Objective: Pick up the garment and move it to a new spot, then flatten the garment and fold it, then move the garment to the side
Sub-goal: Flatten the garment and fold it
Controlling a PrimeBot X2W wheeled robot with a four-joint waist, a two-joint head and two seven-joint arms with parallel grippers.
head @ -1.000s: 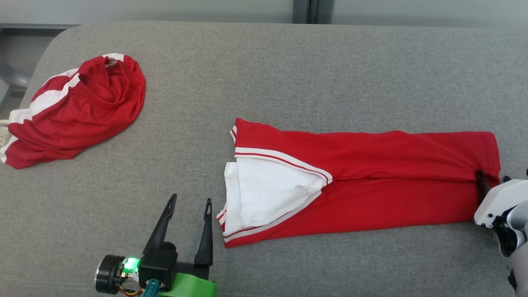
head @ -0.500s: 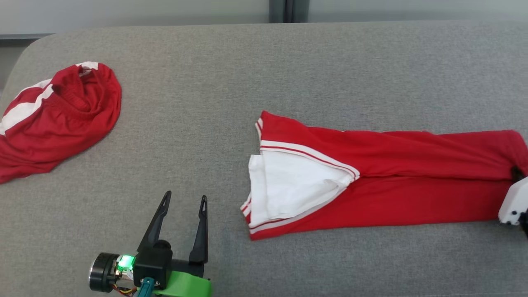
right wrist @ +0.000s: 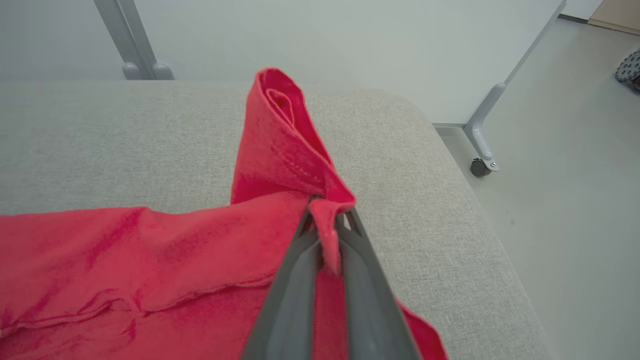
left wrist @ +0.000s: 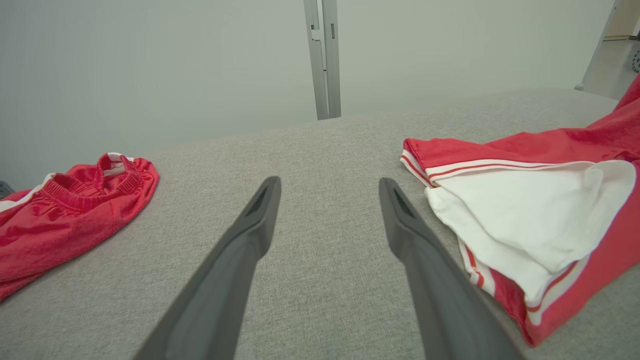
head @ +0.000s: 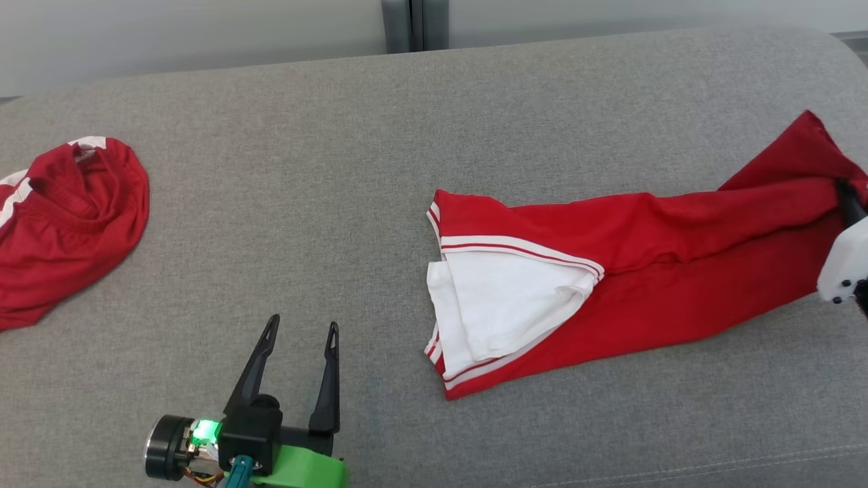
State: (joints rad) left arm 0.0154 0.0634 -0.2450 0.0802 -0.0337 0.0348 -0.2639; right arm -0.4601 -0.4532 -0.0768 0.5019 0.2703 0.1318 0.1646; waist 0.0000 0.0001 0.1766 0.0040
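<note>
Since a second ago the right end of the garment (head: 678, 271) has risen off the cushion. It lay flat as a long strip then; now that end climbs into a peak towards the far right corner. The right gripper (right wrist: 327, 220), whose fingers stood apart at the hem then, has closed on it. The whole head view has also swung, so the shift of things across it is the camera's doing.

The garment is red with white trim. It lies across the right half of the grey cushion (head: 339, 169), running left to right. Its left end rests flat and open, showing a white inner panel (head: 502, 305) edged with thin red and white stripes. Its right end is gathered and lifted.

In the right wrist view, the two dark fingers are pressed together with a fold of the red hem pinched between their tips. Above the pinch, a corner of cloth stands upright with a rolled edge. Beyond the cushion's rounded end is pale floor and a grey leg on a caster (right wrist: 480, 167).

The left gripper (head: 302, 324) sits low at the near left, over bare cushion, its fingers spread wide and holding nothing. It is near the garment's left end but not touching it.

A second red piece (head: 68, 217), crumpled with an elastic band showing, lies at the far left, well apart from the garment.
</note>
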